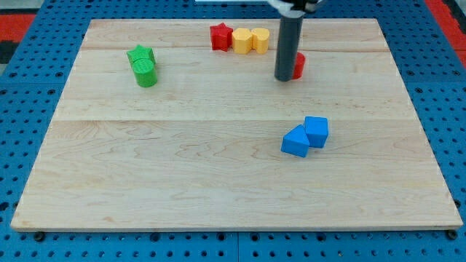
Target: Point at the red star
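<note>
red star (220,36) is sitting at the view's top, touching a yellow block (242,41). you're steering my tip (285,78), jawless, near another red block (298,65); it's probably sliding lightly, so avoid nudging.

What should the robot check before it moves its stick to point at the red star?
1. Red star in view, near the view's top: ok.
2. My tip in view: ok.
3. Tip already at the star: not ok; it sits to the view's right, against a red block partly hidden behind the rod.
4. Straight path to the star clear: not ok; two yellow blocks sit on the star's right side.
5. Green blocks and blue blocks out of the way: ok.
6. Shape of the hidden red block: cannot tell.
</note>
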Robot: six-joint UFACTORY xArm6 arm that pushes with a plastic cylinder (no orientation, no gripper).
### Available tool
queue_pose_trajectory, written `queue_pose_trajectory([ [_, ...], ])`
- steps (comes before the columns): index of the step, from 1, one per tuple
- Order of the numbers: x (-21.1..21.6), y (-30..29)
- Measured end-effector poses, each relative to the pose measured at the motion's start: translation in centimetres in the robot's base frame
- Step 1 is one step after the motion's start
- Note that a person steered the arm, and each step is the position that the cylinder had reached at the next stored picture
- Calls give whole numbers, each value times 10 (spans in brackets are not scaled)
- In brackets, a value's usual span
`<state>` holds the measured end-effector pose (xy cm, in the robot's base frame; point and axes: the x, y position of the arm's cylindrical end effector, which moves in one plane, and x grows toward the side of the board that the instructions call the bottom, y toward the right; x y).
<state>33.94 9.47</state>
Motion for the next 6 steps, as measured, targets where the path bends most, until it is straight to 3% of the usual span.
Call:
queue_pose_trajectory([
  [1,-10,13],
  [3,-27,-72],
  [6,-79,-145],
])
